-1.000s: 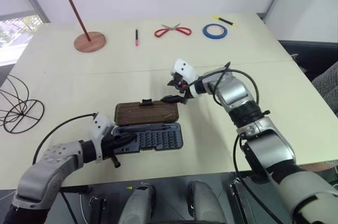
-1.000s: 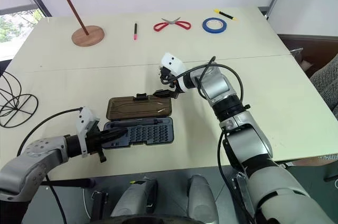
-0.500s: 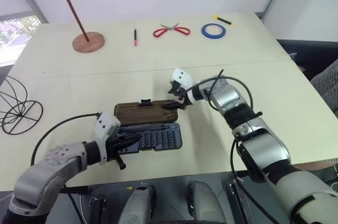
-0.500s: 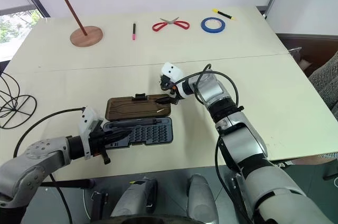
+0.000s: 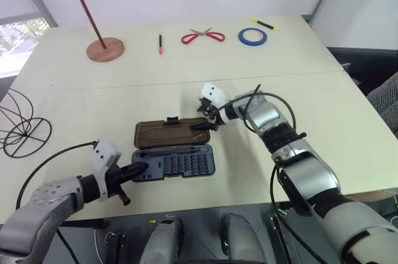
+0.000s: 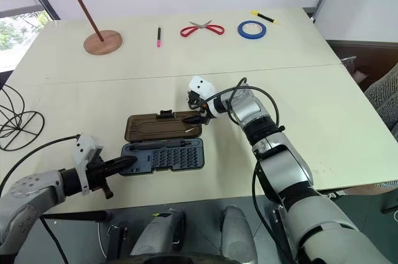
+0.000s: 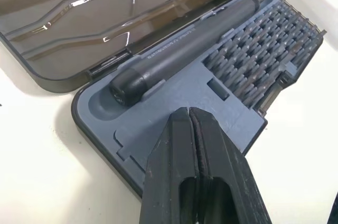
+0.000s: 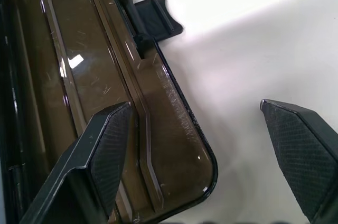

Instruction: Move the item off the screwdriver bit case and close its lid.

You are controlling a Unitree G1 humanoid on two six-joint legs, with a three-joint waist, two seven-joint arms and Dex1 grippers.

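The screwdriver bit case (image 5: 177,163) lies open near the table's front edge, with rows of bits and a dark driver handle (image 7: 185,44) inside. Its brown lid (image 5: 171,133) lies flat on the table behind it, latch tab (image 8: 153,18) pointing away. The item (image 5: 18,127), a black wire cage, rests on the table far to the left, apart from the case. My left gripper (image 5: 140,169) is shut, its tips over the case's left end. My right gripper (image 5: 205,116) is open at the lid's right end, one finger over the lid's corner, the other over bare table.
At the back of the table stand a reddish-brown stand (image 5: 99,43), a pink pen (image 5: 160,43), red scissors (image 5: 203,36), a blue tape roll (image 5: 252,36) and a yellow-black marker (image 5: 264,24). The table's front edge runs just below the case.
My left gripper has drawn back leftward, from over the case's tray to its left end. My right gripper has sunk a little toward the lid's right end.
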